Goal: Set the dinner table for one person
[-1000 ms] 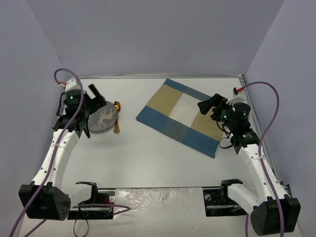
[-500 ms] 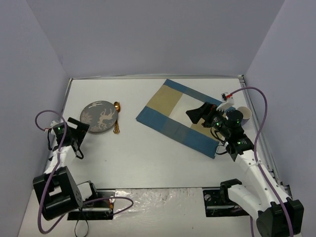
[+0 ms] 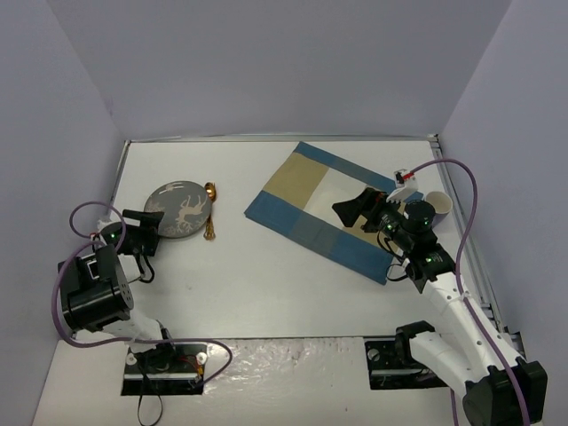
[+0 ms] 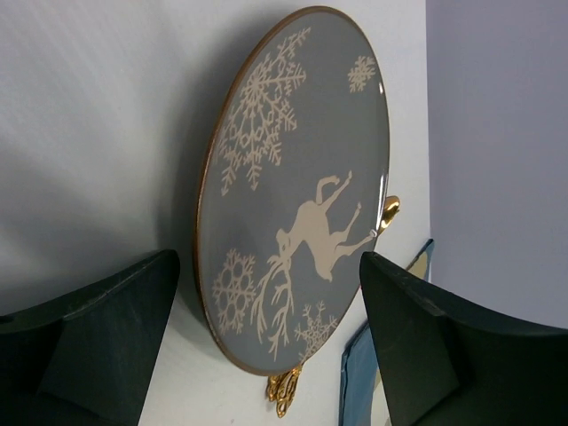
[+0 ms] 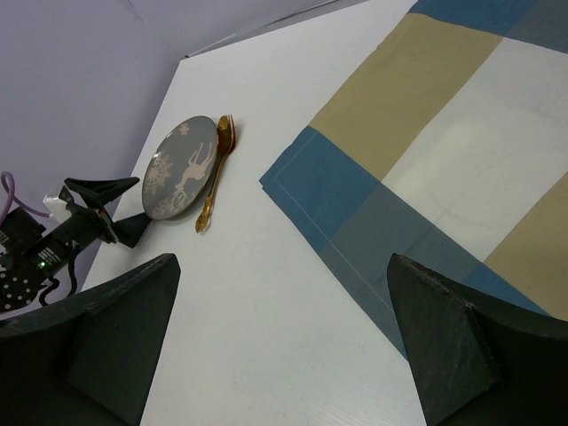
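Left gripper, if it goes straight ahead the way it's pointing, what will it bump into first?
Most likely the grey deer plate: in the left wrist view its near rim lies straight ahead of the open left gripper. The gold cutlery lies past the plate.

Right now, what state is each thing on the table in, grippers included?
Placemat: spread flat, askew.
Plate: lying flat, off the placemat, not gripped.
Gold cutlery: lying beside the plate.
Cup: upright, right of the placemat.
Left gripper: open, empty, facing the plate.
Right gripper: open, empty.
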Controlling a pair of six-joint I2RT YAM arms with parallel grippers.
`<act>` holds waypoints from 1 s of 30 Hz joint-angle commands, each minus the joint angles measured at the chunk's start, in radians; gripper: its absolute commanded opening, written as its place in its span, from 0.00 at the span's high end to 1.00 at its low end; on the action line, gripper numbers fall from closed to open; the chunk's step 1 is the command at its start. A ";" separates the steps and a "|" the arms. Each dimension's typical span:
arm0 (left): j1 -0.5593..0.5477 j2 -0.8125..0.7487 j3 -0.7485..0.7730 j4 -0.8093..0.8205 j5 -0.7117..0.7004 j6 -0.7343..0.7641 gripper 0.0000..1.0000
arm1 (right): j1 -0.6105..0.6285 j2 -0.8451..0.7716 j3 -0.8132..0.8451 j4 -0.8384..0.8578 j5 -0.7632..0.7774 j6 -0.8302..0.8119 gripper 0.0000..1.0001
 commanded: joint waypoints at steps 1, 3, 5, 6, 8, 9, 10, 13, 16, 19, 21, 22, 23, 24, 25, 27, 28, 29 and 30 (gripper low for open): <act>0.000 0.122 0.002 0.099 0.008 -0.053 0.22 | 0.008 -0.008 0.015 0.071 0.001 -0.012 0.00; 0.000 0.159 0.004 0.128 0.010 -0.064 0.23 | 0.008 -0.009 0.017 0.070 0.000 -0.013 0.00; -0.001 0.192 0.011 0.137 0.010 -0.070 0.24 | 0.008 -0.008 0.019 0.066 0.005 -0.016 0.00; -0.001 0.207 0.018 0.139 0.011 -0.071 0.24 | 0.008 -0.009 0.020 0.063 0.010 -0.017 0.00; -0.004 0.230 0.023 0.144 0.012 -0.072 0.27 | 0.008 -0.009 0.019 0.060 0.016 -0.020 0.00; -0.005 0.242 0.026 0.150 0.011 -0.075 0.29 | 0.007 -0.008 0.020 0.060 0.017 -0.021 0.00; -0.005 0.253 0.028 0.156 0.010 -0.077 0.34 | 0.007 -0.008 0.021 0.059 0.017 -0.021 0.00; -0.005 0.274 0.027 0.175 0.010 -0.085 0.54 | 0.008 -0.006 0.020 0.059 0.019 -0.023 0.00; -0.005 0.285 0.022 0.196 0.013 -0.103 0.81 | 0.006 -0.003 0.017 0.059 0.022 -0.024 0.00; -0.005 0.285 0.020 0.211 0.021 -0.115 0.98 | 0.008 -0.004 0.013 0.059 0.022 -0.023 0.00; -0.003 0.271 0.015 0.229 0.027 -0.128 1.00 | 0.006 -0.007 0.012 0.057 0.024 -0.023 0.00; -0.003 0.261 0.013 0.234 0.027 -0.135 1.00 | 0.006 -0.010 0.010 0.056 0.025 -0.024 0.00; -0.002 0.245 0.012 0.238 0.030 -0.143 1.00 | 0.006 -0.011 0.008 0.055 0.026 -0.024 0.00; -0.003 0.227 0.009 0.242 0.033 -0.146 1.00 | 0.006 -0.012 0.007 0.052 0.027 -0.024 0.00; -0.003 0.204 0.006 0.244 0.036 -0.152 1.00 | 0.006 -0.012 0.006 0.048 0.028 -0.025 0.00; -0.001 0.158 0.005 0.234 0.042 -0.163 1.00 | 0.006 -0.016 0.006 0.044 0.028 -0.026 0.00; 0.000 0.137 0.006 0.225 0.047 -0.166 1.00 | 0.006 -0.018 0.008 0.043 0.028 -0.026 0.00; 0.000 0.097 0.012 0.197 0.049 -0.166 1.00 | 0.006 -0.022 0.008 0.041 0.028 -0.025 0.00; 0.000 0.058 0.021 0.178 0.053 -0.163 1.00 | 0.006 -0.025 0.009 0.040 0.028 -0.024 0.00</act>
